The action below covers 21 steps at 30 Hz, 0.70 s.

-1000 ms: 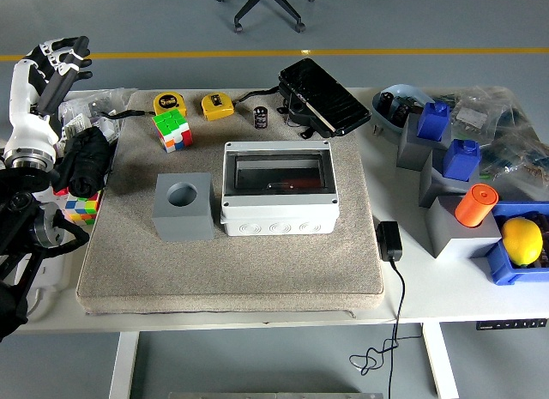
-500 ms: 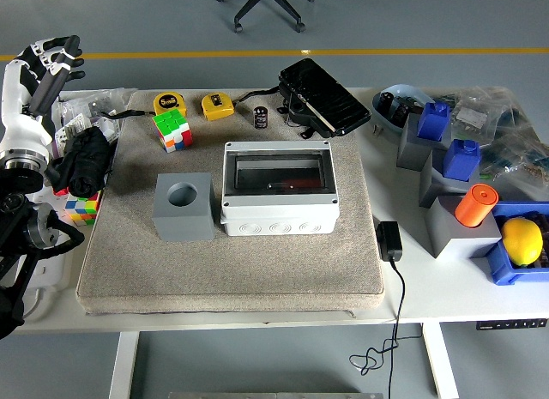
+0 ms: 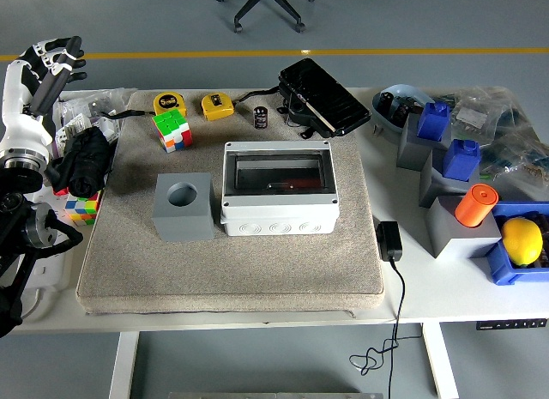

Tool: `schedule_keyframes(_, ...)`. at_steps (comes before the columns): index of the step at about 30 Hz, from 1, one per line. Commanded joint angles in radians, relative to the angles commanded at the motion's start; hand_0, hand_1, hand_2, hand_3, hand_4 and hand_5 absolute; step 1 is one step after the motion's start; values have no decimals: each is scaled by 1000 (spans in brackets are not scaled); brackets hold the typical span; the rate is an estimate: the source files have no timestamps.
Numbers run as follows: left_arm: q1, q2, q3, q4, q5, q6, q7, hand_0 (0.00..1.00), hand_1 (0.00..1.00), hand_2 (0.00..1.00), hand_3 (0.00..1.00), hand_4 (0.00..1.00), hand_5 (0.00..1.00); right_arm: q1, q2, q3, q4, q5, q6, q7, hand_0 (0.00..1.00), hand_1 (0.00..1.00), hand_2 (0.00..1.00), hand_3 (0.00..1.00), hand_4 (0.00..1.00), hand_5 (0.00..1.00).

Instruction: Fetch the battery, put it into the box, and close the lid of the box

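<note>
At the near edge of the white desk [image 3: 257, 311] lies a beige mat [image 3: 232, 270], and a black adapter [image 3: 389, 241] sits just beside its right border with its cable hanging down over the edge. On the mat, near the middle, stands the grey box [image 3: 277, 187]; its clear lid [image 3: 278, 172] lies flat on top, so the box looks closed. Just to the left of it is a grey block [image 3: 183, 207] with a round hole in its top.

The left arm comes in from the left side and rises beside the desk. The left hand [image 3: 51, 60] is held up in the air above the far left corner; its fingers are loosely spread and it holds nothing. Below it, at the left border of the mat, there is a black bundle [image 3: 82, 161] and a colour cube [image 3: 78, 208].

Farther back on the mat I see another colour cube [image 3: 172, 129], two yellow tape measures [image 3: 169, 102], and the battery [image 3: 260, 117], a small dark cylinder standing free between the tape measures and a black case [image 3: 323, 97]. I think it is upright, but it is too small to be sure.

On the right part of the desk stand grey and blue holders, an orange cylinder [image 3: 476, 204] and a lemon [image 3: 521, 240] in a blue tray [image 3: 506, 266].
</note>
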<state>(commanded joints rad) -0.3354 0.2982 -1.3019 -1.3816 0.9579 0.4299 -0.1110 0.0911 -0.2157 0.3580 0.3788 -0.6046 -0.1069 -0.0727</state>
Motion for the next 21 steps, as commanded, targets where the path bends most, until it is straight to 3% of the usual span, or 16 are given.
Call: schedule_keyframes(21, 7, 0, 2, -11, 0, -5, 7, 467, 587, 555, 576, 947, 507, -5, 1, 2, 0, -1, 0, 0, 593, 608, 585, 561, 931, 445)
